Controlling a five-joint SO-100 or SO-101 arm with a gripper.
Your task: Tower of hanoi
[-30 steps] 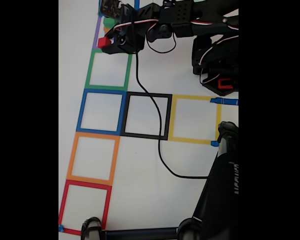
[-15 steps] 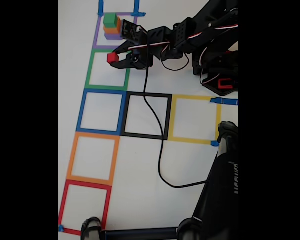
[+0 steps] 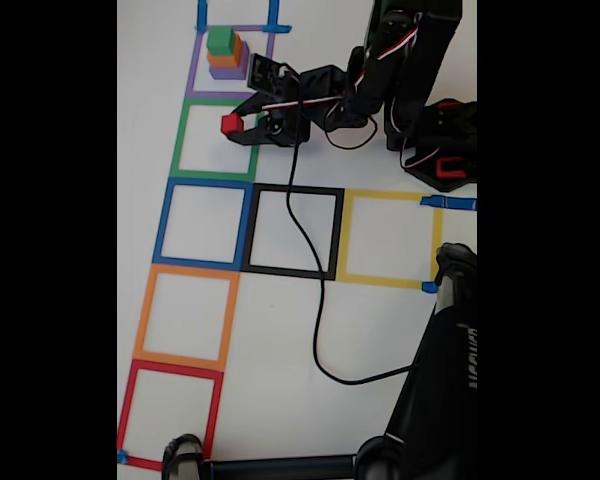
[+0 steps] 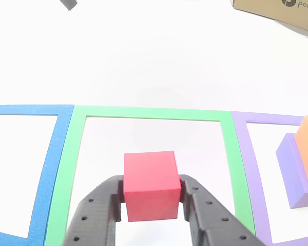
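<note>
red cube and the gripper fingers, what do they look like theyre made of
The red cube looks like solid matte plastic or painted wood: flat even colour, crisp edges, no gloss. The pictures leave open which. The gripper fingers look like black 3D-printed plastic: dull finish with rows of small round holes.

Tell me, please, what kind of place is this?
Probably a hobby or lab tabletop for robot practice: a white table marked with tape squares, and a gripper holding a red cube.
</note>
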